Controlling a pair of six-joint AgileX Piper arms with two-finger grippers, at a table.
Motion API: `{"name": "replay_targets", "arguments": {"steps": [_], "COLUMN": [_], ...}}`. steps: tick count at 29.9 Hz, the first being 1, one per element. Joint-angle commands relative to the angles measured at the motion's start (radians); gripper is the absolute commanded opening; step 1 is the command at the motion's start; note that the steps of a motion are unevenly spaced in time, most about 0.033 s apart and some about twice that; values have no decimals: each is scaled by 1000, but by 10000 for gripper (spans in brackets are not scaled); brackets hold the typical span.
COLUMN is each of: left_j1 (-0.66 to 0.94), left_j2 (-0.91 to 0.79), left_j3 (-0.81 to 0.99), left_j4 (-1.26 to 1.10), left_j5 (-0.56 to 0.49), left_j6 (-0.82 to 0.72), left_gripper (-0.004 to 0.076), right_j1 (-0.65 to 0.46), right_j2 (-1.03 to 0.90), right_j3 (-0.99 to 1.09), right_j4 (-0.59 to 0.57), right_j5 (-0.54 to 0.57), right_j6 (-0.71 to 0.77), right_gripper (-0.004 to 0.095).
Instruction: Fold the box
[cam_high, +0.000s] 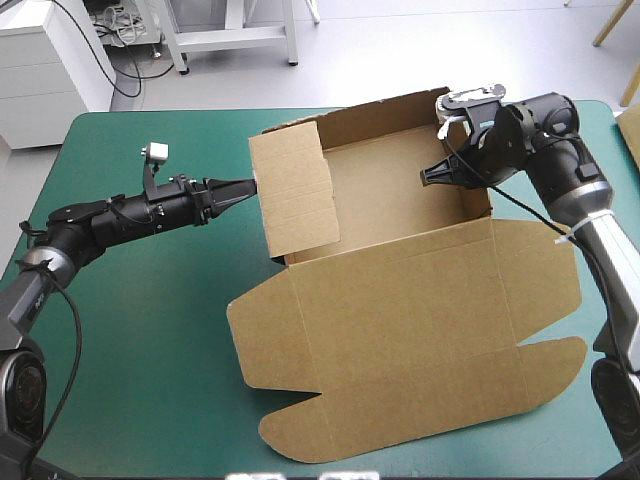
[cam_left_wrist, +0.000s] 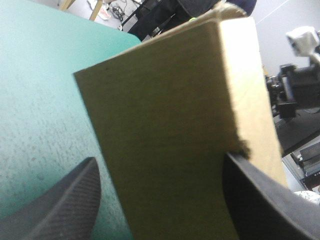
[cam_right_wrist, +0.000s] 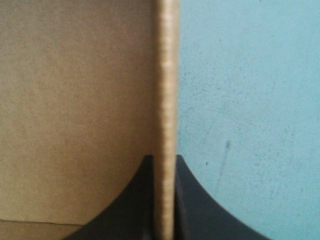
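The right hand (cam_high: 430, 176) pinches the box (cam_high: 400, 310) by its right wall; the left hand (cam_high: 249, 185), spread, is outside the left flap.

The box (cam_high: 400, 200) stands on the table (cam_high: 150, 330). One side wall sits in front of the left gripper's (cam_high: 245, 186) parted fingers (cam_left_wrist: 65, 200); the opposite wall is clamped in the right gripper (cam_high: 428, 177).

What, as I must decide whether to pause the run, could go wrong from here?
The left jaws stand open outside the left wall, so nothing clamps it; it may flop flat. The right jaws are shut on the right wall; a pull could drag the box or crease the board.
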Motion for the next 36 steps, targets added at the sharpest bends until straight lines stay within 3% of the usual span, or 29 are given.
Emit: {"name": "replay_targets", "arguments": {"steps": [1,16,22,28,31,33,35,36], "left_j1": [-7,-9,-56,-167,-228,-263,-290,-303], "left_j2": [-52,-62,-62,-62,-62,-62,-62,-62], "left_j3": [-24,-44,-236,-430,-489,-509,-514,-514], "left_j4": [-108,-36,256,708,902,988,1024,1042], "left_j5": [115,90,15,-90,-143,-186,-222,-238], "left_j6": [4,-103,-361,-758,-906,-965,-975,-979], "left_gripper": [493,471,440,433,342,209,10,-5], "right_j1": [0,23,126,174,181,181,181,181], "right_j2": [-28,-17,-17,-17,-17,-17,-17,-17], "right_j3": [-32,-32,-32,-32,-34,-34,-34,-34], "right_j4": [3,8,-156,-179,-176,-152,-125,-116], "right_j5": [-68,-126,-169,-185,-185,-185,-185,-185], "right_j6": [-7,40,165,208,223,223,223,223], "right_gripper": [-22,-15,-14,-14,-14,-14,-14,-14]}}
